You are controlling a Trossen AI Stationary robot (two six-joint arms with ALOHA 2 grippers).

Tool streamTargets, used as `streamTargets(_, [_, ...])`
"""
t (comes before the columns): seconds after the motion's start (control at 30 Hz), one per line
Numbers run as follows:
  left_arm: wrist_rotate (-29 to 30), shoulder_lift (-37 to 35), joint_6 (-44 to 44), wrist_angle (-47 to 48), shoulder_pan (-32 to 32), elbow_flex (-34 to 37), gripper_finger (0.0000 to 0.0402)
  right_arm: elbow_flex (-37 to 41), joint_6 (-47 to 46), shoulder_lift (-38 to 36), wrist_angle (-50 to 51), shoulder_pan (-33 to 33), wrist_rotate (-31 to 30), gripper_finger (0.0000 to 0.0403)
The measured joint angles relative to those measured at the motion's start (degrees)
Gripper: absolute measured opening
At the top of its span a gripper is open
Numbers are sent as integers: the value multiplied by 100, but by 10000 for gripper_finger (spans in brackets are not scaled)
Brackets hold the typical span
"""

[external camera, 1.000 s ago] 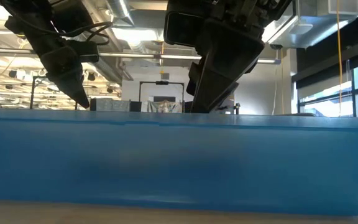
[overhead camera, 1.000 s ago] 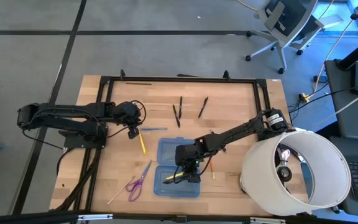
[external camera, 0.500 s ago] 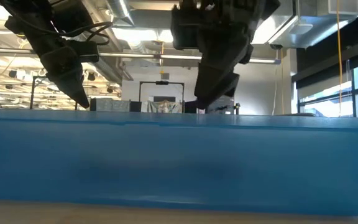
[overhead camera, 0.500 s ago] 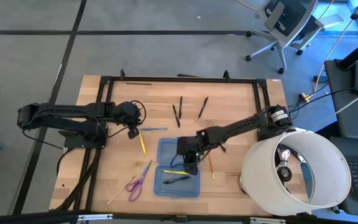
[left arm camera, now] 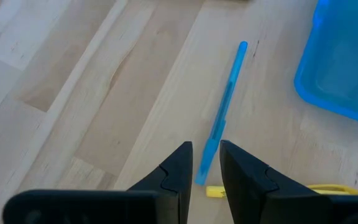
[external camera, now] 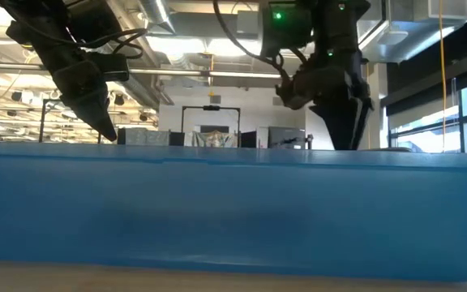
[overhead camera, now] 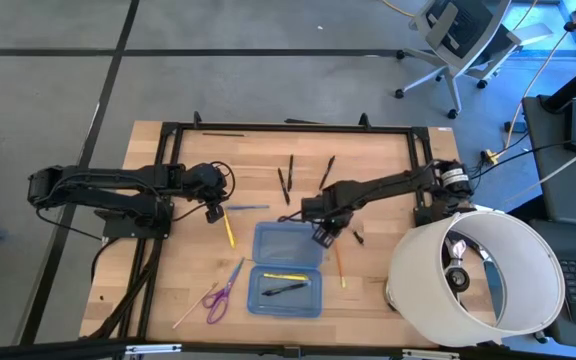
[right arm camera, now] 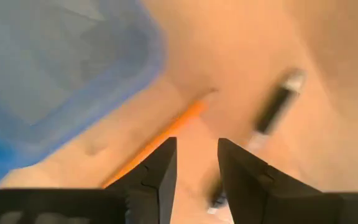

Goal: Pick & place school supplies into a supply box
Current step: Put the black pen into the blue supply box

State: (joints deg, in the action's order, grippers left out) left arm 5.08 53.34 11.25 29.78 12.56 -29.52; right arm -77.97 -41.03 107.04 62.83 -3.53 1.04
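Note:
The blue supply box lies open; its far half (overhead camera: 286, 245) is bare, and its near half (overhead camera: 286, 293) holds a yellow pencil (overhead camera: 286, 277) and a black pen (overhead camera: 283, 290). My right gripper (overhead camera: 323, 233) (right arm camera: 194, 149) is open and empty, just past the far half's right corner (right arm camera: 55, 68), over an orange pencil (right arm camera: 160, 140) (overhead camera: 340, 268) and a short black pen (right arm camera: 278, 102). My left gripper (overhead camera: 213, 211) (left arm camera: 205, 155) is open a little, over the near end of a blue pen (left arm camera: 225, 106) beside a yellow pencil (overhead camera: 228, 229). Purple scissors (overhead camera: 223, 290) and a pale stick (overhead camera: 193, 308) lie left of the box.
Three black pens (overhead camera: 291, 172) (overhead camera: 284, 186) (overhead camera: 326, 172) lie toward the far edge. A black frame (overhead camera: 288, 127) borders the table. A large white drum (overhead camera: 473, 275) stands at the right near corner. The box wall (external camera: 233, 211) fills the lower half of the low view.
My right gripper has moved from over the box's near half toward the far and right edges, past the box's far right corner. The yellow pencil that was beside its fingers now lies alone in the near half next to the black pen.

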Motion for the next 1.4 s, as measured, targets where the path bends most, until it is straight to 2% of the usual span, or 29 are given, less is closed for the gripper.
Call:
streamTargets(0.17, [0, 0, 0, 1, -1, 0, 75, 72, -86, -17, 93, 4, -251, 120])
streamTargets(0.33, [0, 0, 0, 8, -2, 0, 75, 544, -297, -17, 84, 26, -240, 120])
streamTargets(0.5, [0, 0, 0, 15, -1, 0, 75, 969, -525, -15, -95, 15, 89, 120])
streamTargets(0.73, [-1, 0, 0, 13, -2, 0, 75, 1357, -675, -13, -258, 19, 131, 120])
streamTargets(0.93, [-2, 0, 0, 14, -2, 0, 75, 1677, -671, -52, -801, 12, 488, 120])
streamTargets(1.4, [42, 0, -1, 0, 0, 0, 75, 1745, -695, -37, -902, -304, 4, 120])
